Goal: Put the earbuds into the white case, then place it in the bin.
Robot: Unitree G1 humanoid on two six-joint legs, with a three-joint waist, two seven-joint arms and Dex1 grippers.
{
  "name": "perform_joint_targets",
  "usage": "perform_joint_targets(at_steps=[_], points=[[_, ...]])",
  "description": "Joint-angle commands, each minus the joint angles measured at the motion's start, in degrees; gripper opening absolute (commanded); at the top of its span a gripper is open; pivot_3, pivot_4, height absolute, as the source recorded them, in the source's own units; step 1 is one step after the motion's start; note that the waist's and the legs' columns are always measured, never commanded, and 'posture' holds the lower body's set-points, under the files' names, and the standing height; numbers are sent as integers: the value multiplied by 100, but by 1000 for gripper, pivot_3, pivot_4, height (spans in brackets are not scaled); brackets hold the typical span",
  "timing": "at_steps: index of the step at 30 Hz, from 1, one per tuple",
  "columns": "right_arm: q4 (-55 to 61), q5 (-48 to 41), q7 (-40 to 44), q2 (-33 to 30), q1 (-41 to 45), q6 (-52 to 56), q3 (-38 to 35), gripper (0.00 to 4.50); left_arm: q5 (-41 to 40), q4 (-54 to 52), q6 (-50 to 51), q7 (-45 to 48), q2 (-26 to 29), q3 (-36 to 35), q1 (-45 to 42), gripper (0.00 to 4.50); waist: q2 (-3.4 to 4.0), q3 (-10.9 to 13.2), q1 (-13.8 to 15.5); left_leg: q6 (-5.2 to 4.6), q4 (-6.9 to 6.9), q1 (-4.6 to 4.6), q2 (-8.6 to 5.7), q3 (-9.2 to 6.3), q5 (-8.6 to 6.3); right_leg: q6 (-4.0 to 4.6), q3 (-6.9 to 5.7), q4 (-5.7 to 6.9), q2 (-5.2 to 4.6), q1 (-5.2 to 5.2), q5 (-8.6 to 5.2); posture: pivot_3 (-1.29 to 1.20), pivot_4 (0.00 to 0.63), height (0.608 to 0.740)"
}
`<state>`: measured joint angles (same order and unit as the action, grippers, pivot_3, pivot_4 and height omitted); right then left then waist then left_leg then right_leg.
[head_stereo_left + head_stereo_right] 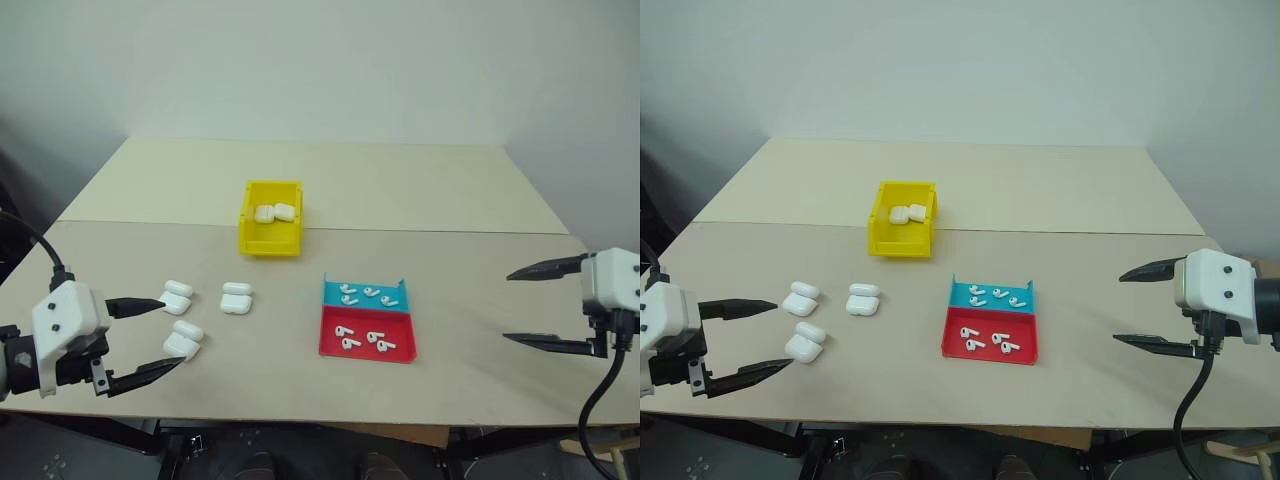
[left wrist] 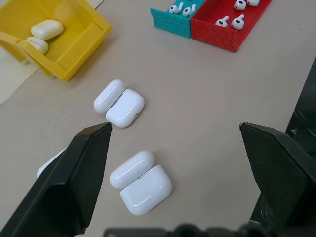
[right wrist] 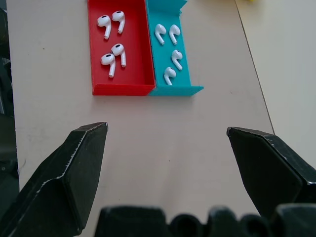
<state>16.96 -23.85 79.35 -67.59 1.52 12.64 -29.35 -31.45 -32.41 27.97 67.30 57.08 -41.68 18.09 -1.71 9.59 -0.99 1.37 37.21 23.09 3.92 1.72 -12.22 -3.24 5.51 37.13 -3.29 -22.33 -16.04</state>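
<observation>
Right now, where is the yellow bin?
The yellow bin sits mid-table, left of centre, behind the red-and-blue tray and beyond the three open cases; two cases lie inside.

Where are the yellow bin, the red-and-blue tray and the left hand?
yellow bin [image 1: 268, 241], left eye view, front wall.
red-and-blue tray [image 1: 366, 351], left eye view, red section's front rim.
left hand [image 1: 158, 336], left eye view, between fingertips.

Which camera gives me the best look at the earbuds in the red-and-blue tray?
Right wrist view: the earbuds are large, unobstructed, four per tray half. Left wrist view cuts some off at the edge; both eye views show them tiny.
</observation>
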Motion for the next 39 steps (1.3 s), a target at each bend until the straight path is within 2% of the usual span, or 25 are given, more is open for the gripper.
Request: perform_joint_targets(at_steps=[1,12,15,21,24,27,29,34,39], points=[[107,-59,-37,-62,81,-104,-199,4477,44,-106,16,3,127,-95,-4,4500,0,0,0,0,0,0,0,0,0,0,0,0,0,0,0,0,150,740],[189,-93,-68,-45,66,-77,-156,4477,109,-309,244,-323,111,-251,-30,4500,0,0,1,0,0,0,0,0,0,0,0,0,0,0,0,0,150,740],[197,-99,-60,-35,47,-73,-138,4477,392,-574,569,-774,146,-248,1,4500,0,0,-1,0,0,0,0,0,0,0,0,0,0,0,0,0,150,740],[138,-84,-95,-39,133,-89,-12,4477,358,-1425,2167,-1624,415,-380,-200,4500,-1,0,0,0,0,0,0,-1,0,-1,0,0,0,0,0,0,150,740],[251,-161,-55,-32,42,34,-100,4477,-230,-1719,4190,-2120,918,-237,-928,4500,-4,2,15,0,0,0,0,-4,0,-1,-2,3,1,0,0,0,150,740],[364,-156,-44,-2,-121,110,-163,4477,-642,-1893,5850,-2388,1348,211,-1745,4500,-3,2,11,0,1,-2,-3,-7,0,-5,-3,3,0,2,-2,0,150,740],[439,-166,-69,21,-193,171,-151,4477,-917,-1667,6357,-2627,1633,582,-2004,4500,-4,2,-5,0,0,-1,-4,-6,0,-6,-2,2,0,3,-2,0,150,740],[488,-130,-174,37,-195,220,30,4477,-1691,-562,6453,-3235,2025,1630,-2473,4500,-4,3,-49,0,-9,-1,-2,-11,0,-2,0,7,4,-6,-1,0,150,740],[399,-119,-181,33,-172,184,69,4477,-2398,240,6453,-3764,2189,2772,-3434,4500,-8,5,-21,0,-7,4,-5,-9,0,-2,-1,4,1,-7,-1,0,150,740]])
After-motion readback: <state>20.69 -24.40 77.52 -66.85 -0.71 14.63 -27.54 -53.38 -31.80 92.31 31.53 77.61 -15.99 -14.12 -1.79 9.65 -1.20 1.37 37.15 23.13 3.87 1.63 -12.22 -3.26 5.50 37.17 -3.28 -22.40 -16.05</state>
